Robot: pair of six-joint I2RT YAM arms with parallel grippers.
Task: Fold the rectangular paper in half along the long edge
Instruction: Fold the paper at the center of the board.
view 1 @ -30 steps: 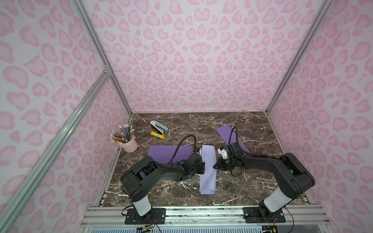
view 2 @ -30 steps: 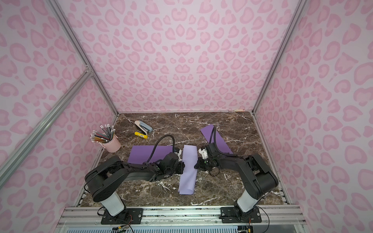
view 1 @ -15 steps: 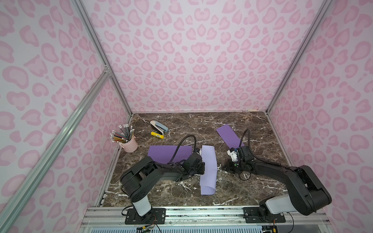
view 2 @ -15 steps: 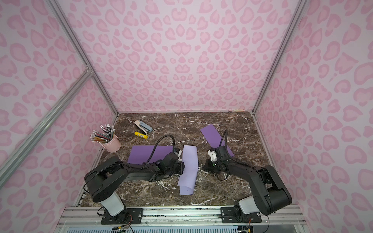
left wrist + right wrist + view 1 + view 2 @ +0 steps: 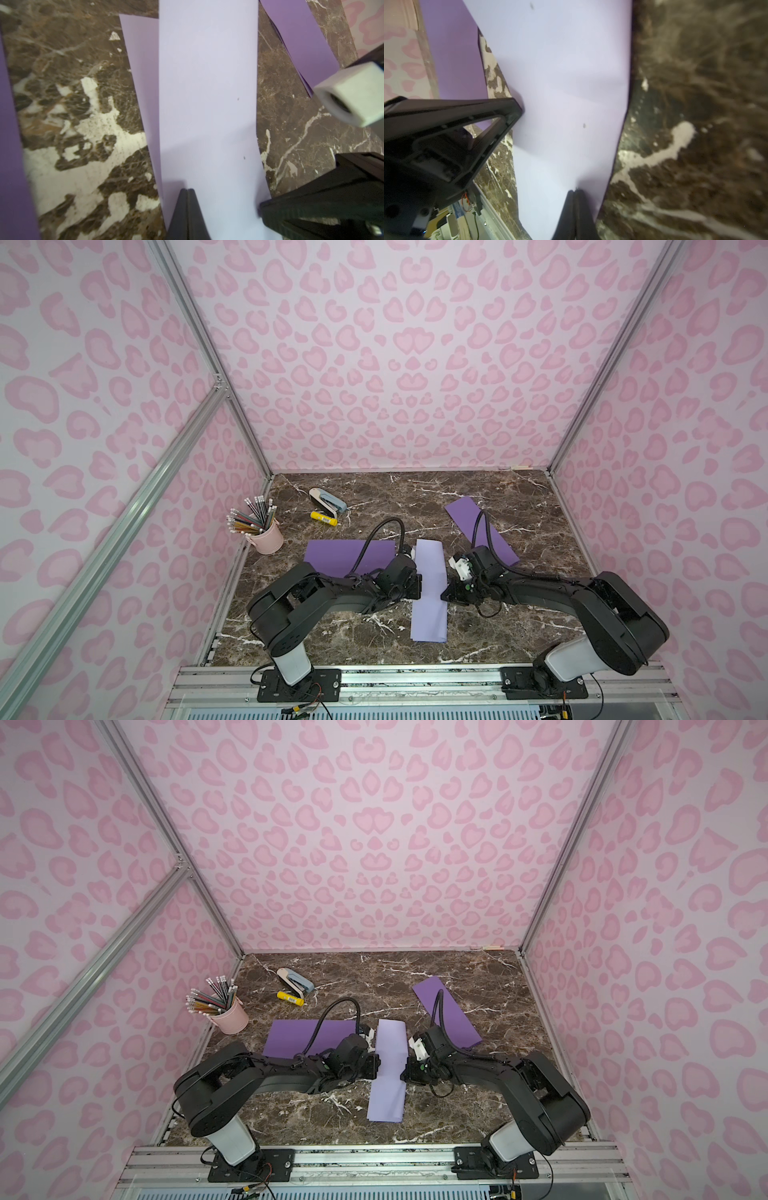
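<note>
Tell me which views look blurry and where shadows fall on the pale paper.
Left wrist view: marble table sharp; a soft shadow lies on the pale paper around the left gripper. Right wrist view: the marble is smeared and soft, the paper cleaner, with a faint shadow by the left gripper's tip. Both top views: evenly lit, crisp, no glare.

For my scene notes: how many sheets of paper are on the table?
3. A pale lilac sheet lies between the left arm and right arm; a darker purple sheet lies partly under the left arm; a third sheet lies back right.
</note>
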